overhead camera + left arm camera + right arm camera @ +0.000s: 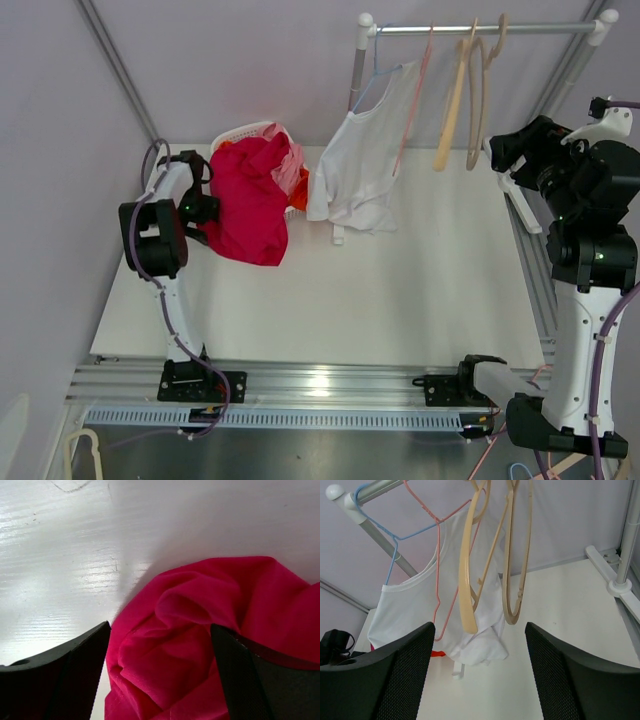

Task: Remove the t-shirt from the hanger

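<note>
At the far left of the rail [480, 29]: white t-shirt [355, 160] on the blue hanger [395, 560], hem slumped onto the table [400, 300], not yet off. Plenty to go wrong from here. Could drag the hanger along the rail, or unhook it altogether, if pulled sideways with the neck caught on a hanger arm. Could snag the pink hanger [412, 100] or the beige hangers [467, 580] hanging just beside the shirt and, seen from the right wrist, partly in front of it. Might pinch wire and cloth together and lift both. Could also tow the wrong garment: left tool [161, 627] low at the table near the basket [250, 130], spread wide, with red cloth [250, 205] bunched between the fingers but not visibly clamped. Right tool [480, 625] raised near the table's right edge, forearm upright, wrist turned toward the rail, spread wide, holding nothing, well apart from the shirt. Left arm bent down and inward, wrist aimed into the red heap, far from the hanger and badly placed to steady it.
</note>
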`<act>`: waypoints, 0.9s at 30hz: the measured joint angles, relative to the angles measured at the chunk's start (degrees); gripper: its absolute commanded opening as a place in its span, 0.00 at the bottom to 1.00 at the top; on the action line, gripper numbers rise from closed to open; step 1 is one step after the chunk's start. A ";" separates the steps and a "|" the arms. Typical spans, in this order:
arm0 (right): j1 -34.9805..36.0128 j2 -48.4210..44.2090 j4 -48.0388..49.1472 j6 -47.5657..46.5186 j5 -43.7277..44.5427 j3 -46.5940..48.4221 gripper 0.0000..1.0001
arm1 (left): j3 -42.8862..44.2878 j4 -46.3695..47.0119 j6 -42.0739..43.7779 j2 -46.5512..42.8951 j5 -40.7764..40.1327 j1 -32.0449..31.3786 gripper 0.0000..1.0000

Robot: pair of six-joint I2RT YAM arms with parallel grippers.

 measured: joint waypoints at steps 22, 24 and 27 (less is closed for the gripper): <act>-0.13 -3.58 -0.09 0.52 -1.05 0.00 0.80 | 3.89 -4.70 4.59 5.11 4.50 0.85 0.01; -0.13 -3.58 -0.09 0.63 -1.14 0.00 0.80 | 3.87 -4.70 4.63 5.14 4.52 0.85 0.01; -0.13 -3.69 -0.11 0.87 -1.44 0.00 0.80 | 3.87 -4.70 4.66 5.14 4.55 0.85 0.01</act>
